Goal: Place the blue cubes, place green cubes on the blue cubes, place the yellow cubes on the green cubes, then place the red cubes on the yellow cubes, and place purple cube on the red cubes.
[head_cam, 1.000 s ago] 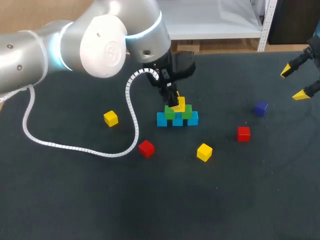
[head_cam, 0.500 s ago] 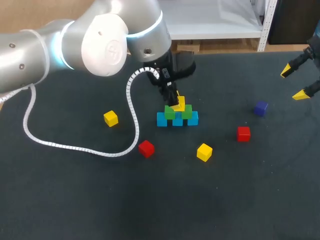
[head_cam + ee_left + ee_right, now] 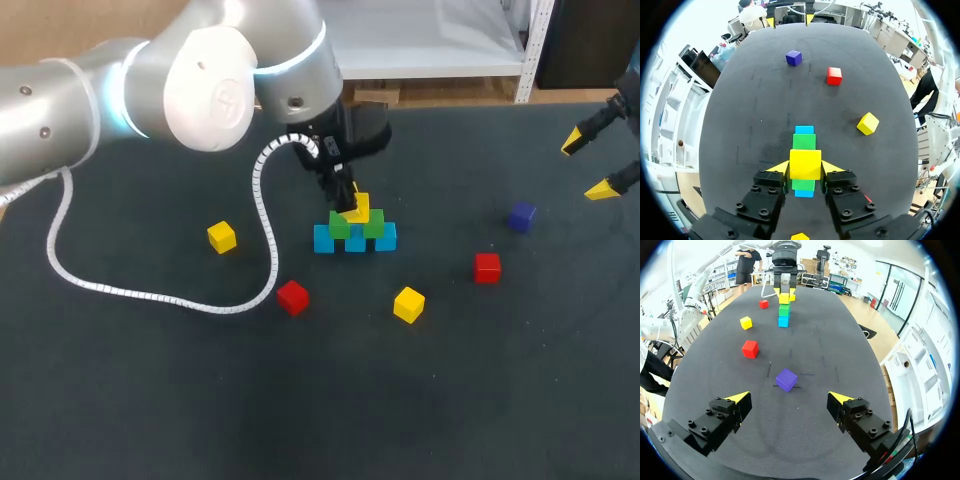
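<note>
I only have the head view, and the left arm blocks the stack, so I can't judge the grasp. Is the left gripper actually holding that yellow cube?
Observer: Yes. In the left wrist view the left gripper has both fingertips pressed against the yellow cube from opposite sides.
Operator: Is it lined up over the greens?
Observer: It looks so: one green cube shows ahead of it, another behind, all in line.
Operator: And the right gripper?
Observer: Open, with the purple cube lying ahead of it, untouched.
</note>
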`<state>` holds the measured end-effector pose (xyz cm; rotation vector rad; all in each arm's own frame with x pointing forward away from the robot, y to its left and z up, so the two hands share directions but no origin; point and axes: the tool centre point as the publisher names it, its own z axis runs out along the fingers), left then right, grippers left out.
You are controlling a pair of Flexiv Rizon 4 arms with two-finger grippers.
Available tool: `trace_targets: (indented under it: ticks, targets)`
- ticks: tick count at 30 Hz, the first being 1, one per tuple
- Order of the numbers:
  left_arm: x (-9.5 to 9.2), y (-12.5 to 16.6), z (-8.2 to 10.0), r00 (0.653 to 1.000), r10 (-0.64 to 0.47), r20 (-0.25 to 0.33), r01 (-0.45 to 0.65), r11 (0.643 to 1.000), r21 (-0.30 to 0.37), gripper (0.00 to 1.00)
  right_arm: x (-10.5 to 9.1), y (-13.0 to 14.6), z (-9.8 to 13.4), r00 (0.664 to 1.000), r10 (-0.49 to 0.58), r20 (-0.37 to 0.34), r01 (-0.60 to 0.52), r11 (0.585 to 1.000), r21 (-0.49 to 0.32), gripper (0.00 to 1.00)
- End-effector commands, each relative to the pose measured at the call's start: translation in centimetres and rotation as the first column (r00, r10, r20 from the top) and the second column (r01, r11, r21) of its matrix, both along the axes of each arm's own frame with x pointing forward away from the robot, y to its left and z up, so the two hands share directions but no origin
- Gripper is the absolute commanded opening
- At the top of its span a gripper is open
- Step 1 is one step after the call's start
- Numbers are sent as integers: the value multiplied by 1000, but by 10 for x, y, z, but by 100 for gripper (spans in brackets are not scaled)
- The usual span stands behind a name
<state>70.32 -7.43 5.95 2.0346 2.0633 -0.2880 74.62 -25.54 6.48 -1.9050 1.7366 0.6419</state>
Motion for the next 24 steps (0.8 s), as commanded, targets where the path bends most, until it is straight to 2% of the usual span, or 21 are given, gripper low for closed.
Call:
trace_targets:
  ticks: [1,3,7,15,19,24]
  targets:
    - [3,-1,0,1000,-3,-5,3,1000,4,6,0,0,0,1000,1,1,-1,1000,2,100]
    - [3,-1,0,1000,-4,-3,4,1000,4,17,0,0,0,1000,1,1,-1,1000,2,100]
    - [3,-1,0,1000,-5,-2,5,1000,3,26,0,0,0,1000,1,1,-1,1000,2,100]
    - [3,-1,-1,1000,-6,-1,6,1000,4,33,0,0,0,1000,1,1,-1,1000,2,100]
    - [2,0,-1,1000,-5,-2,5,1000,3,42,0,0,0,1000,1,1,-1,1000,2,100]
    - [2,1,-1,1000,-3,-2,3,1000,4,46,0,0,0,1000,1,1,-1,1000,2,100]
